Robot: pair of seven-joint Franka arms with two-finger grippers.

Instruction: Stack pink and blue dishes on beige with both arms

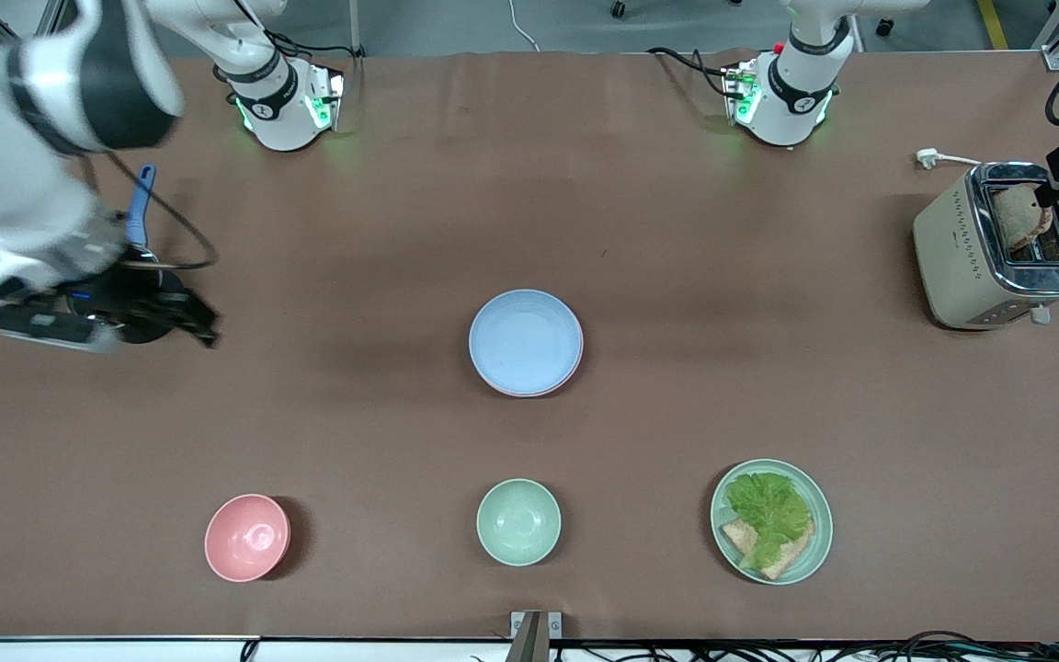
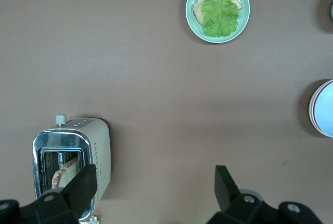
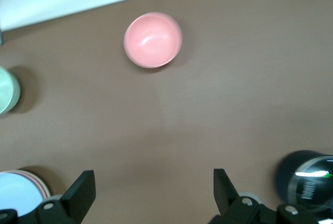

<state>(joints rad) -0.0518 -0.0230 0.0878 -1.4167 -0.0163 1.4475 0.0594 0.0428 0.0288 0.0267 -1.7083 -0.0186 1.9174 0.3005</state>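
Observation:
The pale blue plate (image 1: 526,340) lies in the middle of the table on top of a stack. A pink plate rim (image 1: 539,393) shows just under it. The beige plate is hidden. The stack also shows at the edge of the left wrist view, blue plate (image 2: 326,110), and of the right wrist view, blue plate (image 3: 15,195). My right gripper (image 1: 203,326) hangs open over the table toward the right arm's end, well away from the stack, with nothing between its fingers (image 3: 80,190). My left gripper (image 1: 1049,191) is open and empty over the toaster (image 1: 998,248).
A pink bowl (image 1: 247,537), a mint-green bowl (image 1: 518,521) and a mint-green plate (image 1: 819,542) with bread and lettuce line the edge nearest the front camera. A dark round vessel (image 3: 307,179) with a blue handle (image 1: 141,207) sits under the right arm.

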